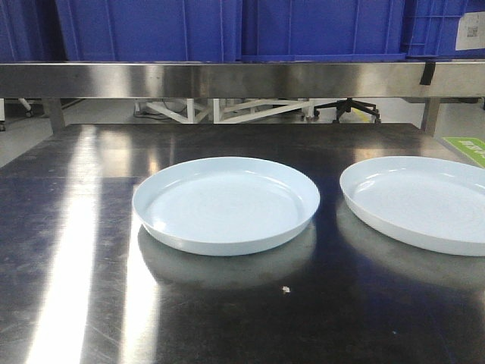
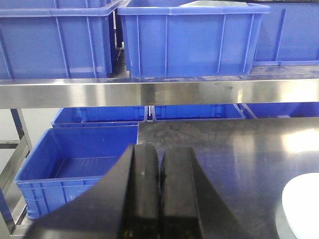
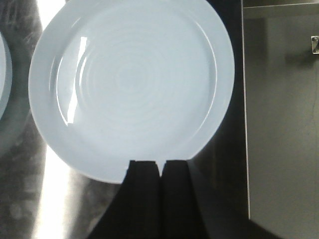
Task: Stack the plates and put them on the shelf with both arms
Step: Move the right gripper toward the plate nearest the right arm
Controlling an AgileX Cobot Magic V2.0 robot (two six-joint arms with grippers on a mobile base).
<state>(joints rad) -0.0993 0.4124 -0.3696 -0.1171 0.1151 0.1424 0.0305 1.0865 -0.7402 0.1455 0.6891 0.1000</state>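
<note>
Two pale bluish-white plates lie side by side on the dark steel tabletop in the front view: one in the middle [image 1: 226,203], one at the right [image 1: 420,199], cut by the frame edge. The shelf [image 1: 227,80] runs across the back as a brushed-metal rail and shows in the left wrist view [image 2: 159,93]. No gripper shows in the front view. My left gripper [image 2: 159,164] is shut and empty, above the table's left part, with a plate's edge [image 2: 304,204] at lower right. My right gripper [image 3: 160,167] is shut and empty, above the near rim of the right plate [image 3: 129,84].
Big blue ribbed crates stand on the shelf [image 1: 227,30] [image 2: 189,37], and more blue crates [image 2: 75,169] sit low to the left of the table. The other plate's edge [image 3: 3,79] shows at the far left of the right wrist view. The table's right edge [image 3: 244,124] runs beside the right plate.
</note>
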